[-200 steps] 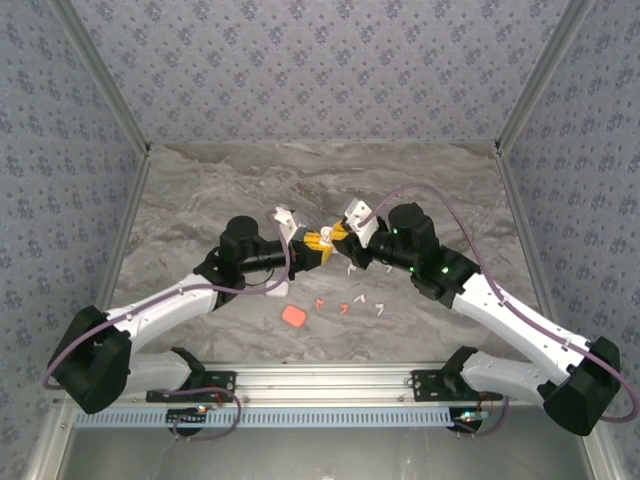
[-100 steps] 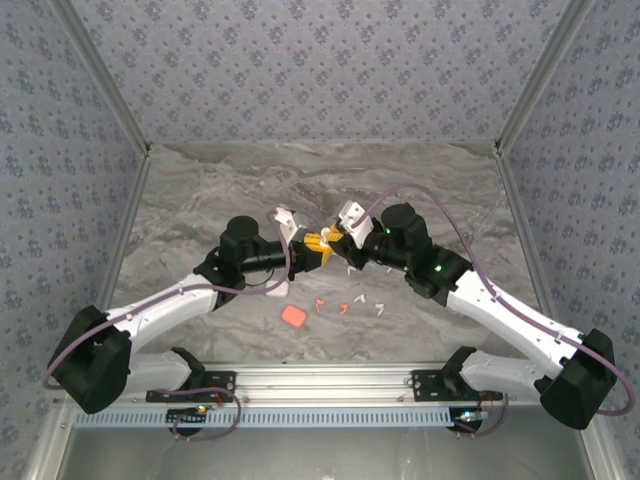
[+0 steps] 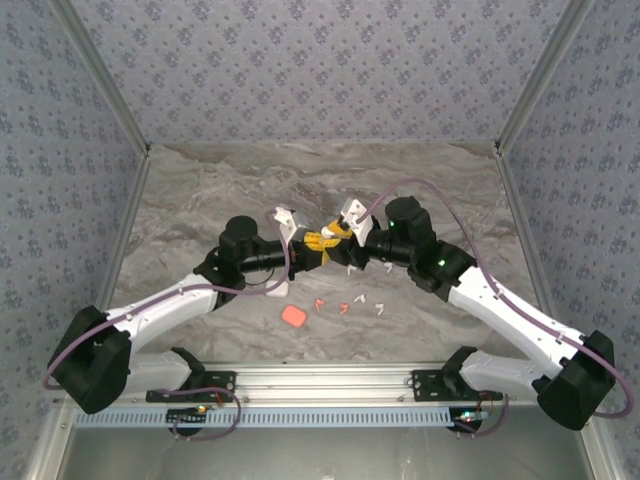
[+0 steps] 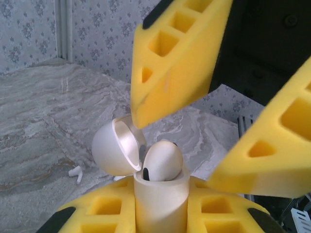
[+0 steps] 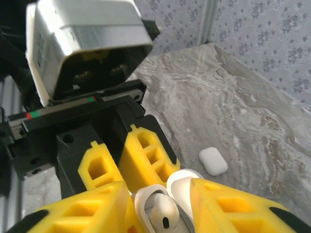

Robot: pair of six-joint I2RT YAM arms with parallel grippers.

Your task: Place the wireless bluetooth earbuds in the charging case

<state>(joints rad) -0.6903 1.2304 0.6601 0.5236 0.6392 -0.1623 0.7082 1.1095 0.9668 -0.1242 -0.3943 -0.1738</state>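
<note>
Earbuds (image 3: 343,307) lie loose on the worktop (image 3: 200,190) just base-side of the left pincer (image 3: 318,250) and right pincer (image 3: 338,237): seemingly four white, two orange-red, plus one orange-red case (image 3: 293,316). Left wrist: left pincer clamped on the open charging case (image 4: 160,194), one white earbud (image 4: 163,162) seated inside, right pincer's fingers apart above. Right wrist: one closed white case (image 5: 213,160) beyond; held case partly cut off.

surface: grey marbled table (image 3: 200,190) | on it: loose earbuds (image 3: 381,308), orange-red case (image 3: 293,316), white case (image 5: 213,161)
</note>
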